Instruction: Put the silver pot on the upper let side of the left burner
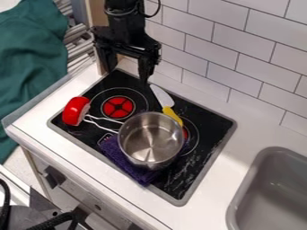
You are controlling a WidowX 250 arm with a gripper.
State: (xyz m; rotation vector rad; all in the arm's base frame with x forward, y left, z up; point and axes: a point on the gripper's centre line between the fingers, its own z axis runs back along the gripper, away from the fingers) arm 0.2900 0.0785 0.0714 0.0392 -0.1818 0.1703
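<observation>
we judge the grasp comes next: our black two-finger gripper [127, 75], upper left, gapes wide and empty; it must reach the shiny silver metal pot [150, 140] mid-frame.

Black arm [124, 27], gripper [126, 66] hanging down, fingers [145, 69] apart

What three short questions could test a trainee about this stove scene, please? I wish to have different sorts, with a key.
1. Multiple choice: What colour is the soft cloth seen at the lower left edge of the shiny silver metal pot?
A) green
B) purple
C) white

2. True or false: The fingers of the black robot gripper stand apart, and the pot is not between them.

3. Fill in: The knife with a white blade has its ______ handle end nearest to the pot.

Key: 1 B; 2 true; 3 yellow.
</observation>
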